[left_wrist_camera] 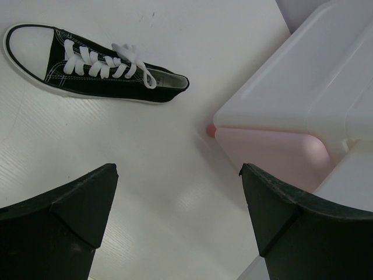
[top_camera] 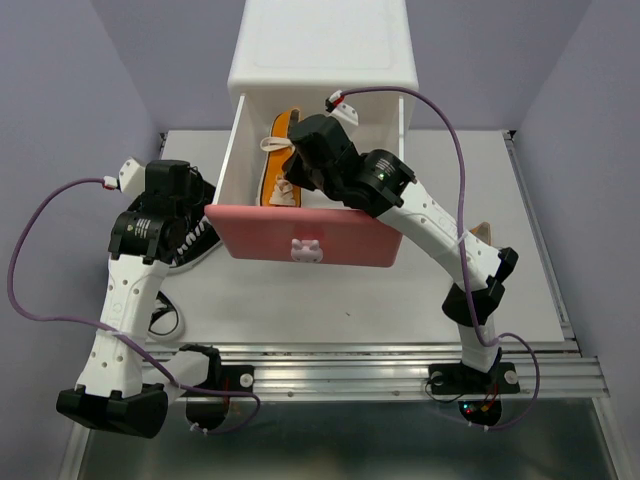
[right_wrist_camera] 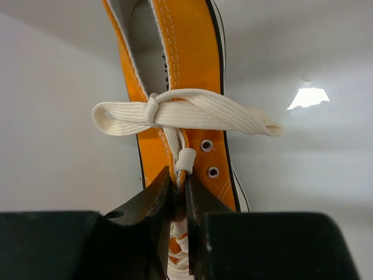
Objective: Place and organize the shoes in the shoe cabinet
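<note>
— Two grippers: how do they stand?
— Nearest me, my left gripper point(left_wrist_camera: 178, 172) hangs spread wide over the table point(left_wrist_camera: 175, 134). A black sneaker point(left_wrist_camera: 87, 73) lies beyond it, apart from the shoe cabinet point(left_wrist_camera: 303, 87).
— Farther in?
— My right gripper point(right_wrist_camera: 179, 181) is pinched on the laces of an orange sneaker point(right_wrist_camera: 192, 46), inside the open upper drawer point(top_camera: 310, 240).
— Risk?
— I judge it grips lace alone. The shoe could swing or slip, or the lace could snag on release and drag the sneaker crooked.

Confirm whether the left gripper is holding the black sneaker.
No: the left gripper is open and empty, and the black sneaker lies apart on the table.
</note>
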